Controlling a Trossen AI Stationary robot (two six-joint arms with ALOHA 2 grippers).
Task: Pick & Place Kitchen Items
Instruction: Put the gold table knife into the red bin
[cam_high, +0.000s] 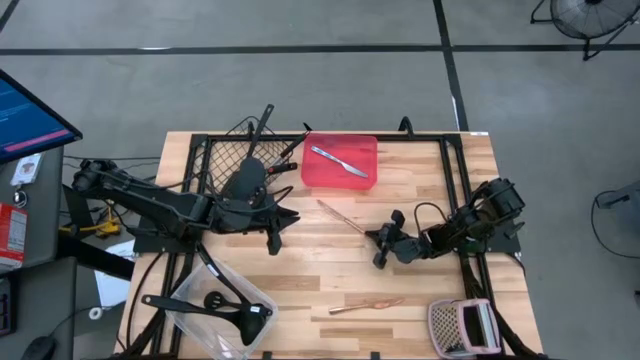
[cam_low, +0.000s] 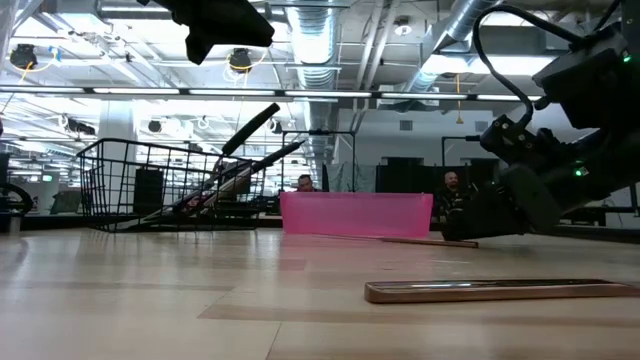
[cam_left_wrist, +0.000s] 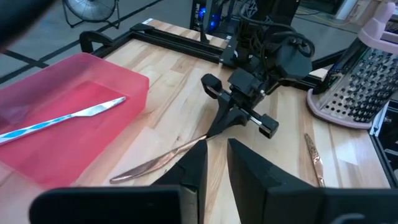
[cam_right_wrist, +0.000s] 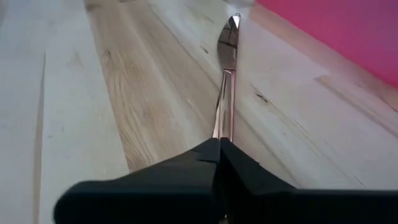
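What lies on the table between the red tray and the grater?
In the high view, between the red tray and the grater lie the copper knife, the right tool shut on its handle, and a second copper piece.

left tool (cam_high: 275, 243) nearly closed, raised; right tool (cam_high: 378, 258) clamped, at tabletop

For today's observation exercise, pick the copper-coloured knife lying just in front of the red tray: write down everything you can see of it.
The copper knife is slim, shiny metal with a rounded blade and a narrow handle. It lies flat on the wooden table, diagonally, blade end towards the red tray without touching it. The right gripper is shut on its handle end, fingers pinching it from both sides. It has not been lifted.
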